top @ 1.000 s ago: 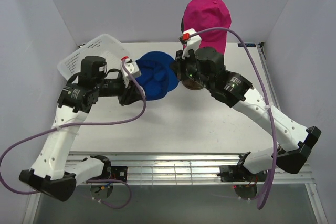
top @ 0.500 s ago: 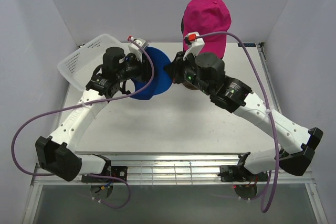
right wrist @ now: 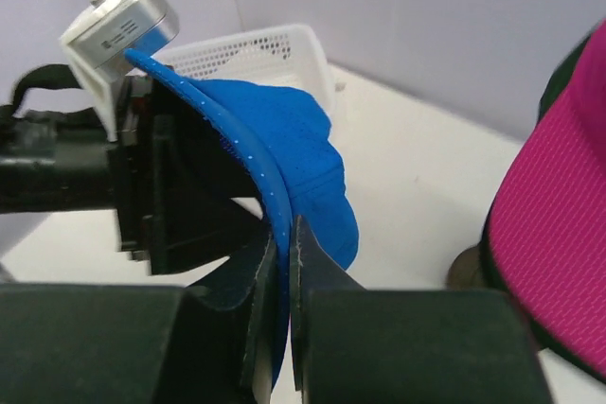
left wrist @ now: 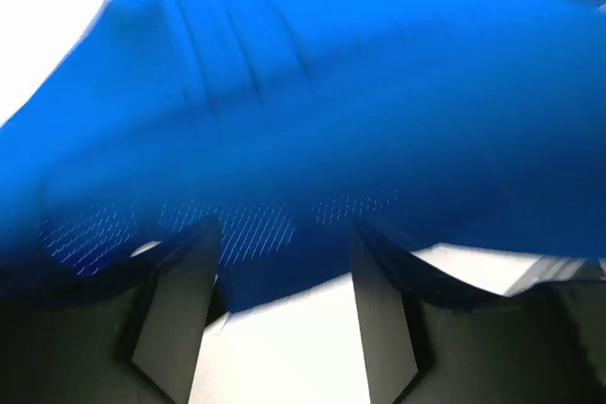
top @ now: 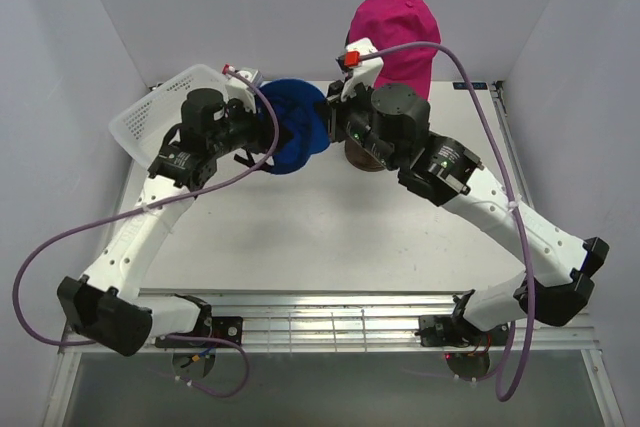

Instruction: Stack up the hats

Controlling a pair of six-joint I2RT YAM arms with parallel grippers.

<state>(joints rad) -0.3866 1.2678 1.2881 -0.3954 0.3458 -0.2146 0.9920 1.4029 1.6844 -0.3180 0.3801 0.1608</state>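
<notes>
Right gripper (right wrist: 287, 234): reaching left, pinched tight on blue cap (right wrist: 303, 149) brim (edge upright).
Left gripper (left wrist: 279, 234): facing it, jaws spread about the cap.

The bright blue cap (top: 300, 132) hangs tilted midair, just left of the higher magenta cap (top: 395, 32).

The blue cap (top: 297, 132) has kept nearly the same tilt and moved closer to the magenta cap (top: 395, 32) by the desk's far edge. Both arms have swung toward that edge. The left gripper (top: 260, 137) has spread its jaws wider.
</notes>
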